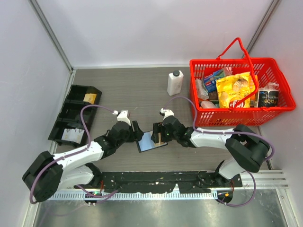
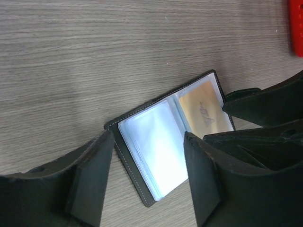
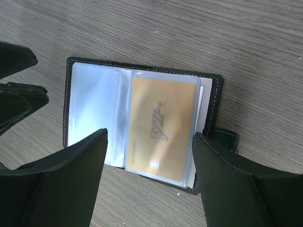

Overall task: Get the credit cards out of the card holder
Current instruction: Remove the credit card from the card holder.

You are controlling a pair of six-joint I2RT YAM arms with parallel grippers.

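The black card holder point(image 1: 152, 141) lies open and flat on the table between my two grippers. Its left half shows a stack of clear sleeves that look light blue point(image 2: 156, 146). Its right half holds a yellowish-orange card marked VIP point(image 3: 163, 127) inside a sleeve, which also shows in the left wrist view point(image 2: 201, 108). The snap tab point(image 3: 226, 137) sticks out at the right edge. My left gripper point(image 2: 147, 137) is open and empty, hovering over the left half. My right gripper point(image 3: 150, 135) is open and empty, hovering over the orange card.
A red shopping basket point(image 1: 265, 113) with packaged groceries stands at the back right. A white bottle point(image 1: 175, 82) stands beside it. A black compartment tray point(image 1: 71, 113) lies at the left. The two grippers are close together over the holder.
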